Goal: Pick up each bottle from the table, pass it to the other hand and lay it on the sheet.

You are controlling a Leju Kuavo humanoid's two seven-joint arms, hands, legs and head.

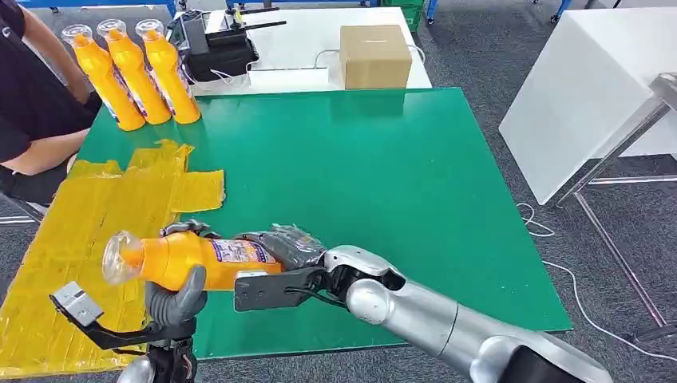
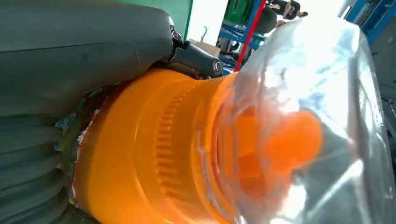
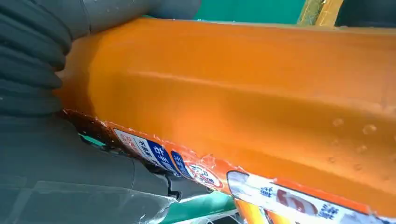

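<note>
An orange bottle (image 1: 192, 259) with a clear cap cover lies tilted in the air, cap end higher, over the near left of the green table (image 1: 383, 175), held from both ends. My left hand (image 1: 177, 299) grips its shoulder part near the cap, thumb on the near side and fingers on the far side. My right hand (image 1: 291, 246) holds the labelled base end. Up close, the left hand (image 2: 70, 46) wraps the bottle (image 2: 163, 154) just behind the cap. The right hand (image 3: 46, 163) closes round the bottle's body (image 3: 233, 93). The yellow sheet (image 1: 96, 207) lies under and beyond the cap end.
Three more orange bottles (image 1: 136, 72) stand upright at the table's far left corner. A person in black (image 1: 32, 104) sits at the left edge. A cardboard box (image 1: 375, 56) and a black device (image 1: 219, 48) rest on the white table behind. Another white table (image 1: 591, 96) stands at the right.
</note>
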